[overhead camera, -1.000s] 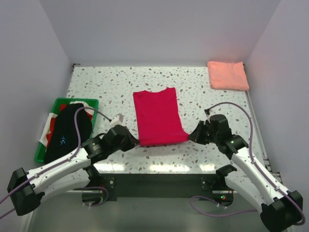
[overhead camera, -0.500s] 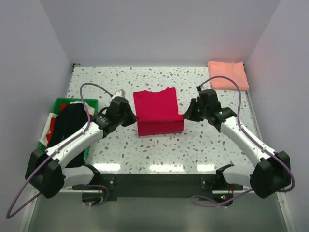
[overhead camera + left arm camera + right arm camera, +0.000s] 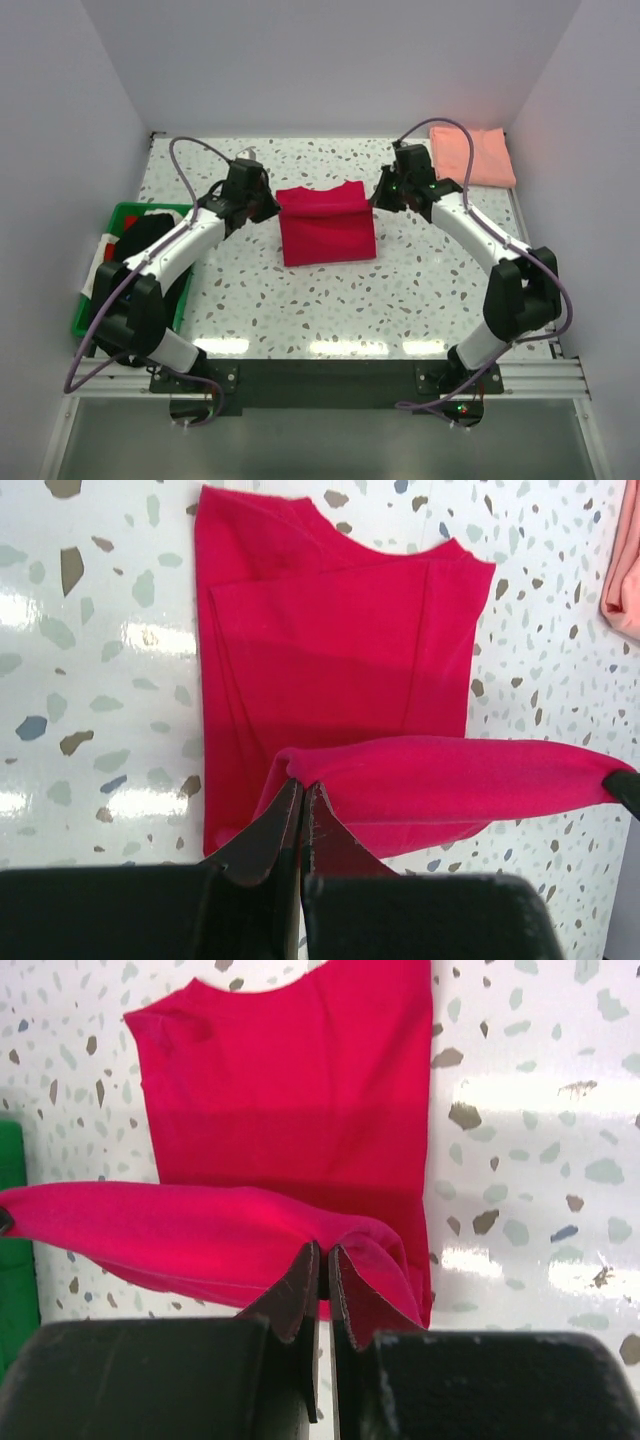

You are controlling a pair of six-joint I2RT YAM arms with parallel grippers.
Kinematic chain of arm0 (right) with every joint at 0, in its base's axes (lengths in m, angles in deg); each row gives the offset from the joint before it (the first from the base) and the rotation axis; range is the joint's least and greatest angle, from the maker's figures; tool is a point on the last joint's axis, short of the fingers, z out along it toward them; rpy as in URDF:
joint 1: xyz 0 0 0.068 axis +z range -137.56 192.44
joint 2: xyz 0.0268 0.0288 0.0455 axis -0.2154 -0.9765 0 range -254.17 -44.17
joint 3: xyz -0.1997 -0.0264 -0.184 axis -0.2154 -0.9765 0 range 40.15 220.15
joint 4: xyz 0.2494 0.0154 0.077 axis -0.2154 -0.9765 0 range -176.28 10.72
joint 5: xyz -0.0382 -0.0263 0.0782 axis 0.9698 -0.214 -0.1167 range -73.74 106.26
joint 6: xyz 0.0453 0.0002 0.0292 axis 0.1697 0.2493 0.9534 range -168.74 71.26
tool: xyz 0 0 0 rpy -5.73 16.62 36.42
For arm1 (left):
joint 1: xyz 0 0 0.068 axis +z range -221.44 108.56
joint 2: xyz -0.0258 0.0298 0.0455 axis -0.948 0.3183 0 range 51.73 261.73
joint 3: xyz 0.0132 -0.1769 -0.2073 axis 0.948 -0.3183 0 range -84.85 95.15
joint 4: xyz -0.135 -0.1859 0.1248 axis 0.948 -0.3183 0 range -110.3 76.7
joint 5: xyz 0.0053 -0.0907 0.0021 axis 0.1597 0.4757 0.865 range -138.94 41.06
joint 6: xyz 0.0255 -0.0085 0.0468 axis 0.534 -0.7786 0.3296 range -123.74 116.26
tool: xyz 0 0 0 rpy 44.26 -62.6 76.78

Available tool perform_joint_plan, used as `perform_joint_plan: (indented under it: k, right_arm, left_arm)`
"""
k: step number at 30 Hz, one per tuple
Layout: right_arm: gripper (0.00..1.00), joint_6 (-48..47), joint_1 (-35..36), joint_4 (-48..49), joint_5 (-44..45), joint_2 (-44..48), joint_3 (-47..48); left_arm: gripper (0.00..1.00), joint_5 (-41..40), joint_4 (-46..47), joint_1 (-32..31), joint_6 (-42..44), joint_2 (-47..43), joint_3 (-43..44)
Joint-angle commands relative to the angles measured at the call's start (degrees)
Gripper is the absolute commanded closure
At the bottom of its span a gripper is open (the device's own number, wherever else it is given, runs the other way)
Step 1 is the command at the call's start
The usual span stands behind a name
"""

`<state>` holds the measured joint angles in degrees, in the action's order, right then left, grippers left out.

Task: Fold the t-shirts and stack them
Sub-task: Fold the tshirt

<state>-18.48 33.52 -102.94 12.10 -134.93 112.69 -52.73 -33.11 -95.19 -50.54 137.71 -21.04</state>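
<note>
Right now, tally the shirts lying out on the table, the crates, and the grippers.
Shirts: 2, the red shirt and the pink shirt
Crates: 1, the green crate
Grippers: 2, the left gripper and the right gripper, each shut on the red shirt
Total: 5

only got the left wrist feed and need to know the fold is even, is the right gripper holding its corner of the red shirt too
observer: yes, the right gripper is shut on the red shirt's other lifted corner.
operator: what's off to my left
observer: a green crate with dark cloth in it, at the table's left edge.
operator: and far right
observer: the pink shirt, folded, in the far right corner.
</note>
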Motion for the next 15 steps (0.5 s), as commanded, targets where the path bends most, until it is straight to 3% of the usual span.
perform_joint_plan:
  k: [1, 15]
  right_arm:
    - [1.0, -1.3, -1.5, 3.4, -0.8, -3.5, 5.7]
    - [1.0, -1.0, -5.2, 3.3, -5.9, -19.7, 20.5]
  left_arm:
    - [1.0, 1.4, 2.5, 2.4, 2.4, 2.2, 5.0]
    - [1.0, 9.2, 3.6, 8.4, 5.3, 16.8, 16.8]
